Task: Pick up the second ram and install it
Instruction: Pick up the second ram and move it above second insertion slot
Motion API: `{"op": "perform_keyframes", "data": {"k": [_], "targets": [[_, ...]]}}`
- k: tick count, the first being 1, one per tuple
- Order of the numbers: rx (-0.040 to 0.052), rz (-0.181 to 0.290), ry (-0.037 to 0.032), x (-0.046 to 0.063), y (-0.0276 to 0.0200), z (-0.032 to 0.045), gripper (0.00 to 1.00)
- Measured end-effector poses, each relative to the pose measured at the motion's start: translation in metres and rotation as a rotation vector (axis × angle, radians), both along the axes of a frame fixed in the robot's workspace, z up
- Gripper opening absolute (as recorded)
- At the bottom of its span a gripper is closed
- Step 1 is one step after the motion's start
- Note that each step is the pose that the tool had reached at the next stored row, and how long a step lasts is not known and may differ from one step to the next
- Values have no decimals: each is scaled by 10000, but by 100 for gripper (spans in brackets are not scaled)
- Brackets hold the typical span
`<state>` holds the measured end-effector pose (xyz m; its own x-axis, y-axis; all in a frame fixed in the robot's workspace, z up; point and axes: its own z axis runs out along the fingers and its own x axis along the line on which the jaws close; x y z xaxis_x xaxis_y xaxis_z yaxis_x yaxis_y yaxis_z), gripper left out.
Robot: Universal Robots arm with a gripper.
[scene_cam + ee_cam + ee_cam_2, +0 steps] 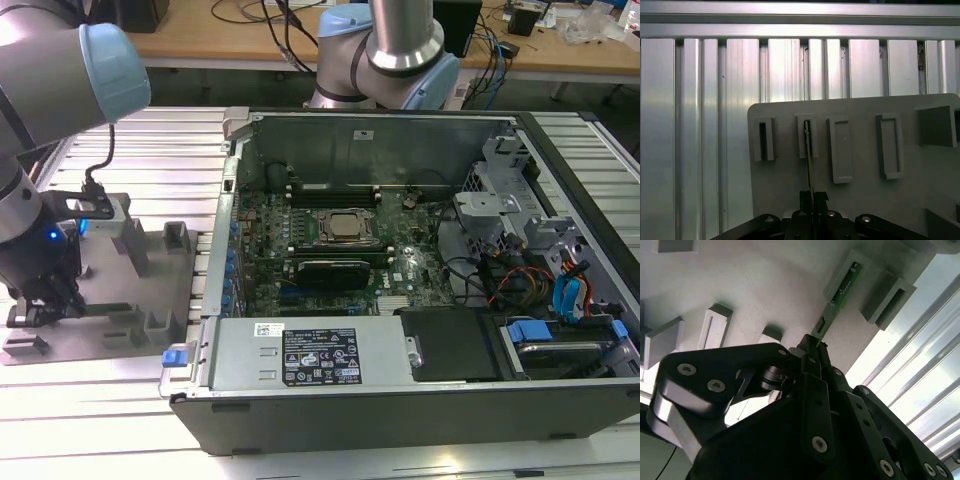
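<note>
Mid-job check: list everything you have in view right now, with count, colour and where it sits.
second ram: one, green, standing in a slot of the holder tray, near end between the gripper's fingers
holder tray: one, grey, on the table at the exterior view's left
computer case: one, black, open, from the middle to the exterior view's right
motherboard: one, green, inside the case
power supply: one, silver with labels, at the case's near edge
table: one, silver aluminium slats, under tray and case
desk: one, wooden, behind the table
arm: one, grey with pale blue caps, over the tray
gripper: one, black, shut on the second ram
</note>
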<state>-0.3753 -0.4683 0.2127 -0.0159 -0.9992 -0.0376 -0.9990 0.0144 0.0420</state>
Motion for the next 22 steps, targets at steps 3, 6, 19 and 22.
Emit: {"op": "perform_keyframes", "data": {"k": [3, 6, 19, 22], "targets": [[-4, -1, 1, 0, 0, 100, 11], [-7, -1, 0, 0, 1, 194, 11], [-73, -1, 0, 1, 6, 636, 11], [-103, 0, -1, 1, 7, 738, 11]]}}
